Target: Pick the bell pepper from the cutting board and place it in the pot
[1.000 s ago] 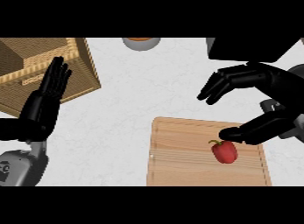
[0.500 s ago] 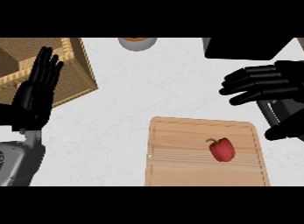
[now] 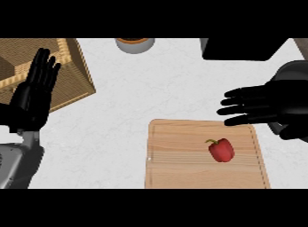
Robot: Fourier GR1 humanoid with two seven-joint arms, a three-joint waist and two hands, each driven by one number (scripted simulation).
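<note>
Head view, from the left: the left hand [image 3: 32, 95] rests open near the edge, fingers straight up, beside a woven basket [image 3: 71, 66]. At the top edge of the pale desk [image 3: 117, 133] stands a small grey pot [image 3: 135, 44] with something orange inside. Further right, the bell pepper [image 3: 222, 150] lies on the wooden cutting board [image 3: 175, 168], its stem toward the upper left, its long axis running roughly up and down the board. Above and right of it hovers the right hand [image 3: 274, 106], fingers spread and empty, clearly the nearer one. I'd judge it must come down and slightly left.
</note>
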